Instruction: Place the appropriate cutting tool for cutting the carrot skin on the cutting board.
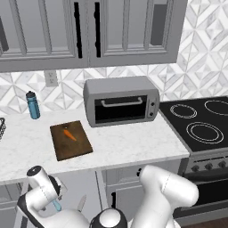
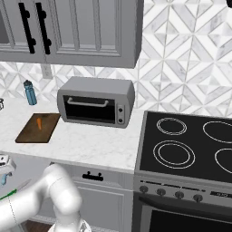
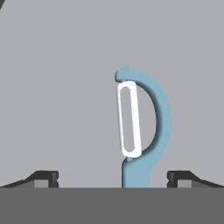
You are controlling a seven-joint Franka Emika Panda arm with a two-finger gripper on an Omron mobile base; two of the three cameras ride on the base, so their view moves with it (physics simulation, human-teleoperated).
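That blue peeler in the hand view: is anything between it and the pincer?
Nothing visible. The peeler lies on plain grey surface directly between the open pincer's two fingertips, with bare gaps on both sides.

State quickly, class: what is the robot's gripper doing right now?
Gripper: open, fingers either side of the light-blue peeler with a pale silvery blade, not closed on it.

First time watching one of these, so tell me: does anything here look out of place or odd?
Mostly tidy: the carrot lies on the cutting board. Oddly, the blue peeler isn't on the counter; it sits low by the drawers between the open jaws, with a knife nearby.
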